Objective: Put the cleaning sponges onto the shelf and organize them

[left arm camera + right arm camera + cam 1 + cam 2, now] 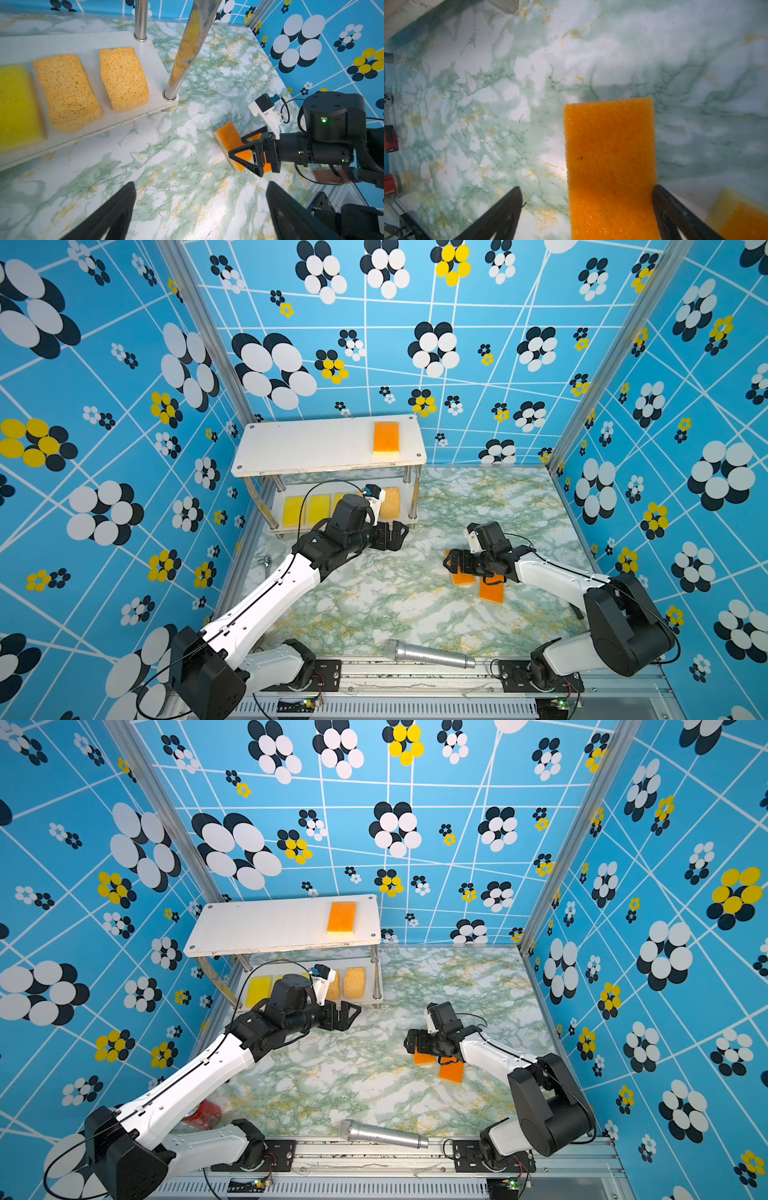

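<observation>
At the far left stands the shelf [311, 443], two white boards on shiny metal tube legs with screws at the corners. On its lower board, flat, smooth-faced yellow sponges [294, 510] lie side by side at the left; two show plainly and a third is mostly hidden behind the left arm. To their right are two thicker tan sponges [66, 91], coarse and full of holes, with wavy edges; the right one [123, 76] lies just beside the near right leg. One orange sponge [386, 438] with a pale underside lies flat near the right end of the top board. The left gripper [401, 536] hangs just in front of the shelf's near right corner, over the green-veined marble-patterned table [374, 605], its black fingers spread wide with nothing between them. A silver microphone [428, 654] with a mesh head lies at the near edge, about mid-table. On the right, the right gripper [451, 562] is low over a grainy orange sponge [610, 155] lying flat on the table. Its fingers are wide apart and straddle the sponge, one touching a long edge and the other clear of it. A second orange sponge [492, 593] lies just to its right, nearer the front.
</observation>
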`<state>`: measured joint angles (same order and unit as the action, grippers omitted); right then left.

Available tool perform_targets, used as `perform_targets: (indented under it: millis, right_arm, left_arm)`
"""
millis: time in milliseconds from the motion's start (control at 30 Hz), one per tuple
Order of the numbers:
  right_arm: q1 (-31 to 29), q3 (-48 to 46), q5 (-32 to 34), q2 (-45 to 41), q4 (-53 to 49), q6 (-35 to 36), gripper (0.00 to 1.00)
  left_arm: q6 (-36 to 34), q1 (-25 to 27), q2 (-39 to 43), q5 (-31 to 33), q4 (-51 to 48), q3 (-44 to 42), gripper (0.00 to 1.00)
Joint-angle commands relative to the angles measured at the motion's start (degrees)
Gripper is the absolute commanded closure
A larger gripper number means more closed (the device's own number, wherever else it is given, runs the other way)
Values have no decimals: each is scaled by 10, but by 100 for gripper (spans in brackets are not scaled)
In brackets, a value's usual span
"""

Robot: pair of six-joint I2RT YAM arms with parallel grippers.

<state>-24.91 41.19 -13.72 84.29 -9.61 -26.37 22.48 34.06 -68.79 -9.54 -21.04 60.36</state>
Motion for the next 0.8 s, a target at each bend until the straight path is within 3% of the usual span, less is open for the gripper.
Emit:
perform_targets:
  millis: [0,267,500,767]
  right_arm:
    - [-12,-14,-69,25,29,-19,1]
    - [-30,-33,-161,52,162,-76,1]
    - [-29,-34,-149,43,156,-67,1]
    - [2,-24,-84,-38,43,-20,1]
  left_arm:
    - [-2,7,7,-9,-9,-14,1]
    - [-1,20,-9,-7,-13,-35,1]
    - [3,55,-10,13,4,-82,1]
    - [0,93,-43,1,18,-111,1]
